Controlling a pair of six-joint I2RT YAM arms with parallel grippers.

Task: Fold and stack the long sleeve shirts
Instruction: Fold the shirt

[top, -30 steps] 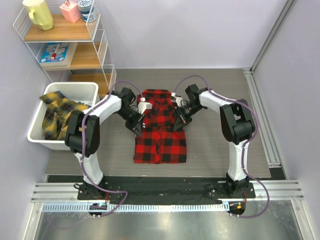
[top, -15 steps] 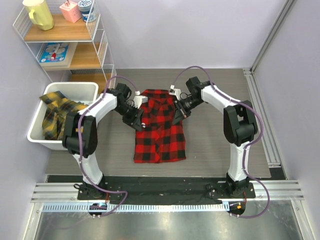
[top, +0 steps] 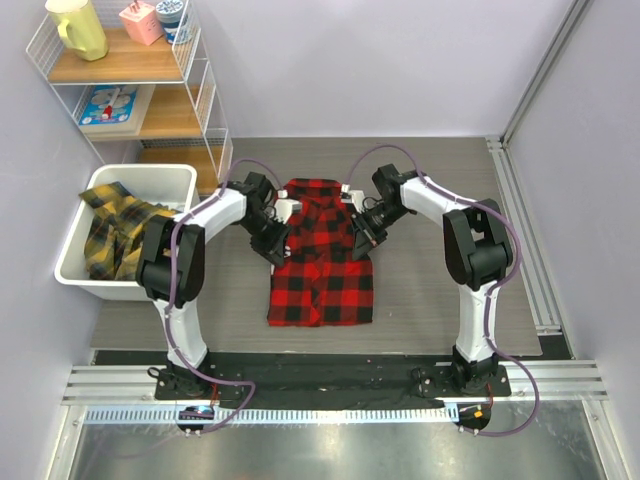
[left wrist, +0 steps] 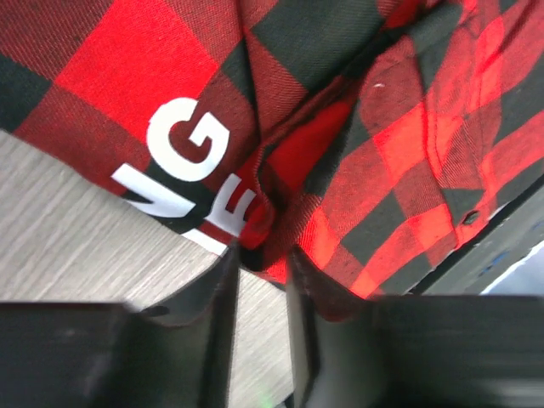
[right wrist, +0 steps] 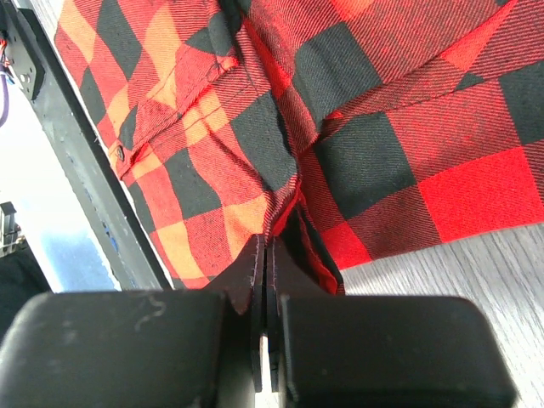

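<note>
The red-and-black checked shirt [top: 320,262] lies on the table's middle as a narrow rectangle, collar at the far end. My left gripper [top: 278,243] is at its left edge. In the left wrist view the jaws [left wrist: 257,253] stand a little apart, with a bunched fold of the shirt [left wrist: 382,144] between the tips beside white lettering [left wrist: 191,140]. My right gripper [top: 362,238] is at the right edge. In the right wrist view it [right wrist: 270,242] is shut on a thin edge of the shirt [right wrist: 382,144]. Yellow-and-black shirts [top: 118,232] lie crumpled in a bin.
A white bin [top: 70,268] stands at the left, holding the yellow shirts. Behind it is a wire shelf [top: 205,95] with a yellow mug [top: 78,27] and small boxes. A metal rail [top: 525,240] runs along the table's right side.
Both grippers swung a little toward the back and outward half a second ago, then came back to the shirt's side edges. The shirt's outline looks the same.
</note>
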